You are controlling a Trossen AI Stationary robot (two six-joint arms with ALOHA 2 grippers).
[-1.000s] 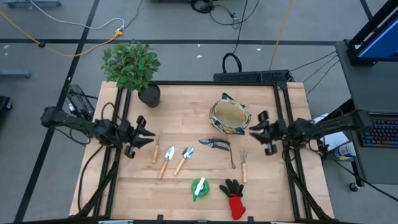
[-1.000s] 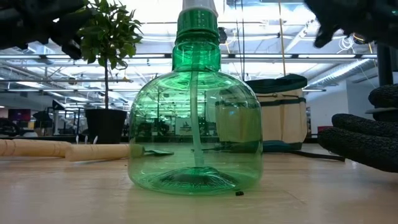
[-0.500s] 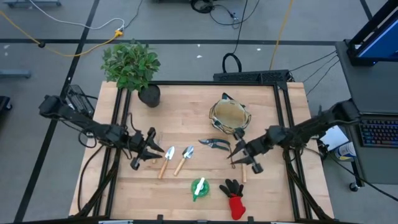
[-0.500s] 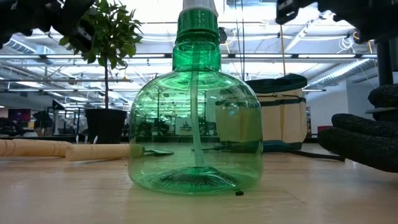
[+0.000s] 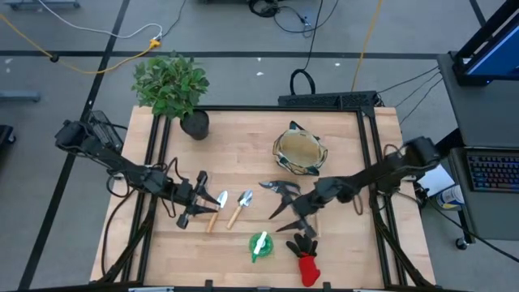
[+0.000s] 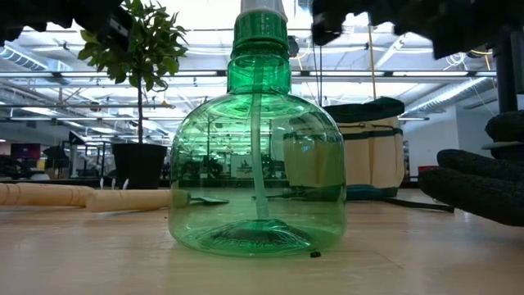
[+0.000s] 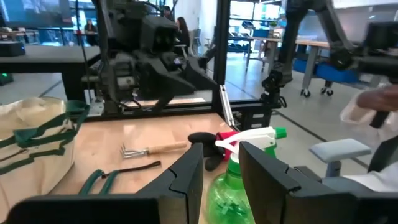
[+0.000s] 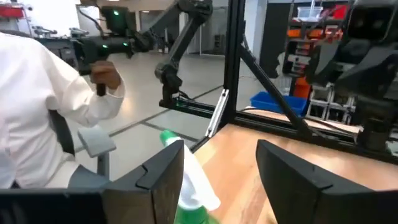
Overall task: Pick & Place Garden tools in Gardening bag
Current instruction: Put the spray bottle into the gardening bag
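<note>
Two wooden-handled trowels (image 5: 217, 209) (image 5: 241, 208), dark shears (image 5: 280, 187), a fork (image 5: 317, 221) and a black-and-red glove (image 5: 306, 259) lie flat on the wooden table; a green spray bottle stands upright. The round gardening bag (image 5: 298, 152) stands upright farther back, its mouth up. My left gripper (image 5: 196, 201) hovers open just left of the trowels, fingers level; its wrist view looks past them (image 7: 221, 171) at the bottle (image 7: 231, 186). My right gripper (image 5: 285, 217) hovers open between shears, fork and bottle, nothing between its fingers (image 8: 217, 180).
A leafy plant (image 5: 170, 83) in a black pot (image 5: 195, 124) stands at the far left corner. Black frame rails (image 5: 366, 162) run along the table's sides. A person in a white sleeve (image 8: 43, 106) shows beyond the table's near side.
My right gripper has swung from beside the bag toward the table's left and near edge, ending over the gap between shears and bottle, and its fingers have spread wider. My left gripper has moved toward the right, closing on the trowels. No tool has moved.
</note>
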